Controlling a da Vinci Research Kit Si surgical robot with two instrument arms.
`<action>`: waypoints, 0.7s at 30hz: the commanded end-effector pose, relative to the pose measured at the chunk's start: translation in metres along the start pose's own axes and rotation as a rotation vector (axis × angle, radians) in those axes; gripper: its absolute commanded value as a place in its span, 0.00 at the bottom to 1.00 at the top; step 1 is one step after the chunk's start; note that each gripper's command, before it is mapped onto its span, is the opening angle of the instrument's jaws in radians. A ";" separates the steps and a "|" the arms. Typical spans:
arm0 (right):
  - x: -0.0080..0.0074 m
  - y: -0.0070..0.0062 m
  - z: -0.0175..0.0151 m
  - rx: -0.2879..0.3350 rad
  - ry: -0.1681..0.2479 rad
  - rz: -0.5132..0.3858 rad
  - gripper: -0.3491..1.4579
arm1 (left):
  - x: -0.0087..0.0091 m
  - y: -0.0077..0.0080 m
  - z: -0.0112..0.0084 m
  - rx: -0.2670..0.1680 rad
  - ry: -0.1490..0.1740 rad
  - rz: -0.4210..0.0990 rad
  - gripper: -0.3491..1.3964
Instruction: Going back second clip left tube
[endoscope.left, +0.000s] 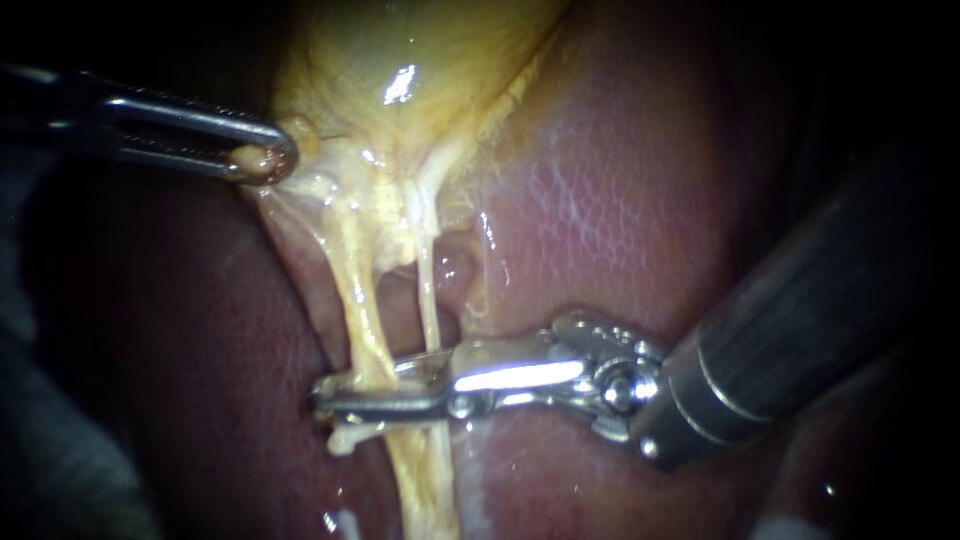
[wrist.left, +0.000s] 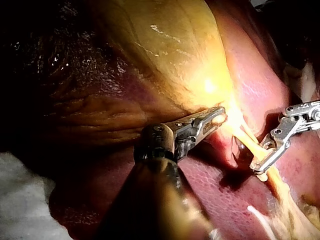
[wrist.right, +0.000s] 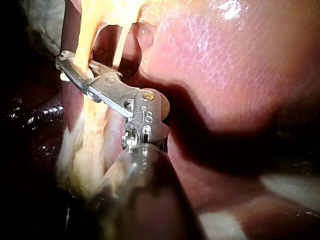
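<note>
Nearest the endoscope, the right instrument comes in from the right over the liver. Its dark shaft fills the lower right and its bright metal pincer reaches leftward across the two tubes. The pincer is clamped on the left tube. One jaw lies in front of this thick yellow strand and the other behind it, both pressing on it with only a narrow slot between them. The right wrist view shows the same hold, with the tube running through the tip. The thin, pale right tube drops just beside the left one and meets the pincer nearer its hinge. I cannot tell whether it is caught too. Only the white end of a clip shows just below the jaw tips, since the jaws cover the rest.

Farther back, the left tube rises to the neck of the gallbladder. There the left instrument, entering from the left, has its pincer closed on a small fold of gallbladder wall and keeps both tubes stretched. The left wrist view also shows it biting that yellow edge.

By my reading, the step in hand is the withdrawal after the second clip on the left tube, and it has not yet begun. The next move calls for the right pincer to open fully. It should then slide back along its own line toward the right, clear of both tubes, without dragging the left tube or snagging the thin one. Meanwhile the left instrument holds its tension steady.
</note>
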 end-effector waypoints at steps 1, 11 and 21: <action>-0.0001 0.0000 0.0001 -0.001 0.000 -0.007 0.10 | 0.0000 0.0000 0.0000 0.000 0.000 0.000 0.00; 0.0003 0.0007 0.0014 -0.113 -0.096 -0.186 0.45 | 0.0000 0.0000 -0.0001 0.000 0.000 0.000 0.00; 0.0006 0.0004 -0.0010 -0.244 -0.149 -0.398 0.47 | -0.0001 -0.0001 -0.0003 0.001 0.000 0.001 0.00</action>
